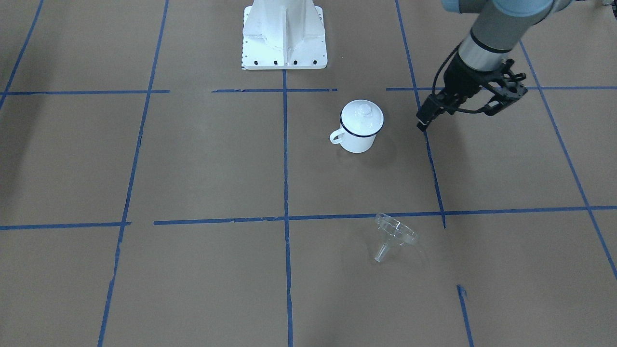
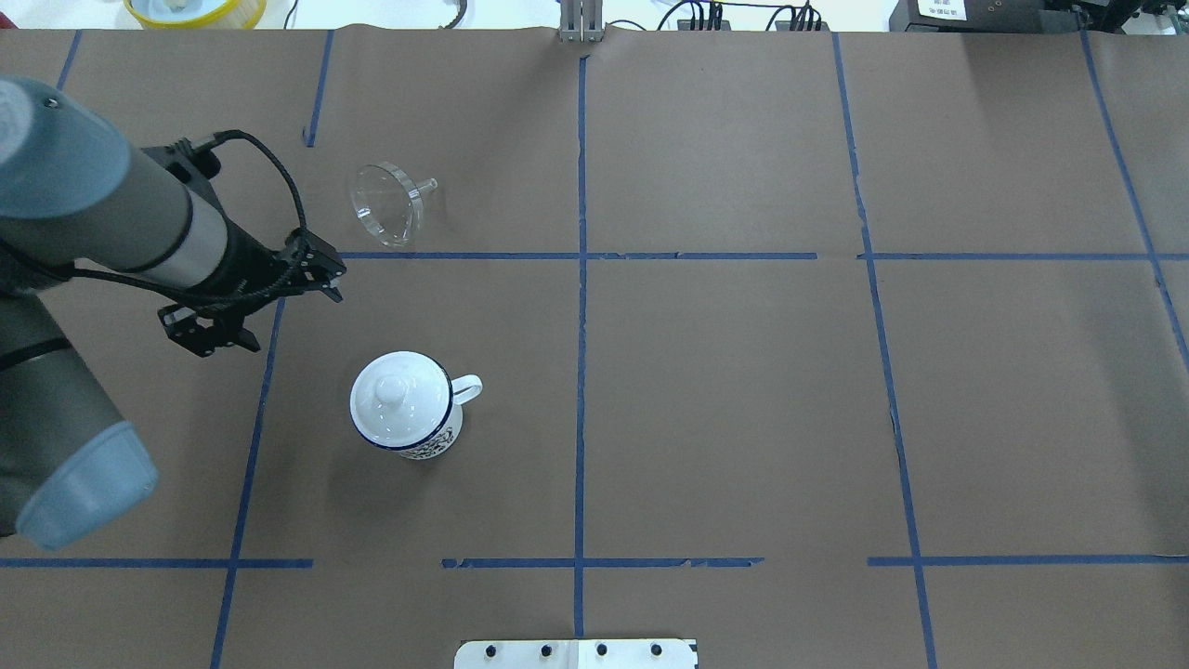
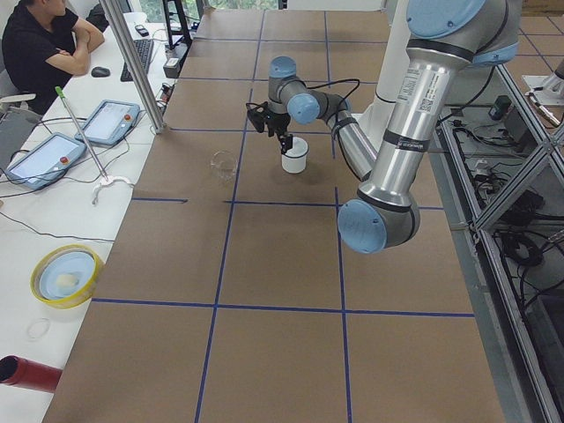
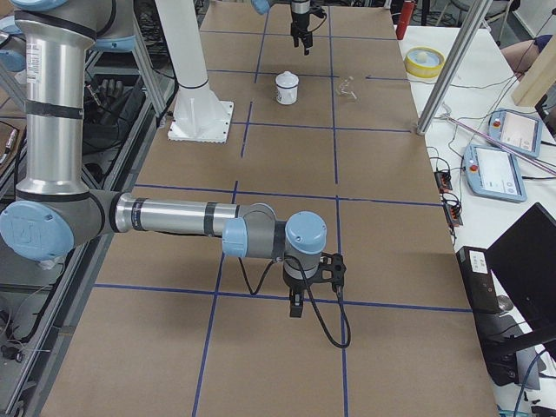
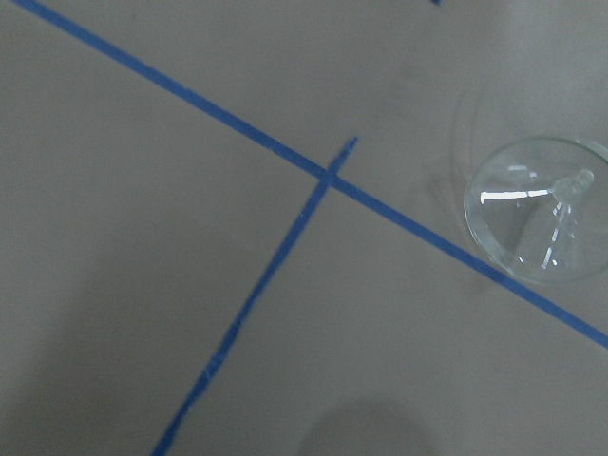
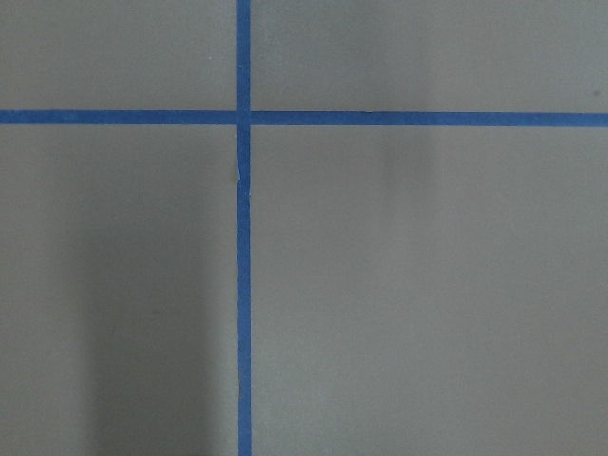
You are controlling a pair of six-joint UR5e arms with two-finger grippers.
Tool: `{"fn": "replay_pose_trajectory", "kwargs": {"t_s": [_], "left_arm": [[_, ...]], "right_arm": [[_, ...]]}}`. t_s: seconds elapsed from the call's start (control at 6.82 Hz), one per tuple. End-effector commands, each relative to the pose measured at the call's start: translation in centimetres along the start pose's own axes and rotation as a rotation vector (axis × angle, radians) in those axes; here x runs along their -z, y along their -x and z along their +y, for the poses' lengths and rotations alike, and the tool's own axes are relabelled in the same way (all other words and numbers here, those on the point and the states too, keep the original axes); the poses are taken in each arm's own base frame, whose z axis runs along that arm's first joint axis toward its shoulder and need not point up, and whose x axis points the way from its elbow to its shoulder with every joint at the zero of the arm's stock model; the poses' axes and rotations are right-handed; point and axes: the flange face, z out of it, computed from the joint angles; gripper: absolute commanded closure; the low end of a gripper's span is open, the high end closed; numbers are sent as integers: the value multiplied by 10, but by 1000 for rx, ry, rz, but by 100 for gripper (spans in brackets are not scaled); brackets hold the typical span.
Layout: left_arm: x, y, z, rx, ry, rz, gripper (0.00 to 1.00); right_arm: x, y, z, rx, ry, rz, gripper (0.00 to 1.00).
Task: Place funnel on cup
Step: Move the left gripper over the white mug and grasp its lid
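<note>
Near the cup (image 1: 359, 140), your left gripper (image 1: 422, 124) hangs empty with its jaws already wide open, so reach over, then gently pinch the rim of the tipped funnel (image 1: 396, 233).

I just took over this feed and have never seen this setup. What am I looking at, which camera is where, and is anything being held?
Two robot arms work at a paper-covered table marked with blue tape. One camera faces the robot from across the table, one looks down from behind it, two look along the table from its ends, and one sits on each wrist. On the table stands a white mug with a knobbed lid on it; a clear funnel lies on its side, apart from the mug. The left gripper hangs above the table near the mug, fingers apart, holding nothing. The right gripper hangs over bare paper far from both things; it is open.
</note>
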Motion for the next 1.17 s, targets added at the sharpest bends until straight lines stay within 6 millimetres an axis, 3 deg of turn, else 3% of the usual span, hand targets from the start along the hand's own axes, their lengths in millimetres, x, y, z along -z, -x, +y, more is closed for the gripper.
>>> {"fn": "replay_pose_trajectory", "kwargs": {"t_s": [0.0, 0.29, 1.03], "left_arm": [[-28, -38, 45, 19, 28, -23, 0], [-45, -35, 48, 23, 35, -57, 2], [-52, -35, 59, 16, 49, -69, 15]], "right_arm": [[0, 0, 0, -1, 1, 0, 0], [0, 0, 0, -1, 1, 0, 0], [0, 0, 0, 0, 0, 0, 0]]}}
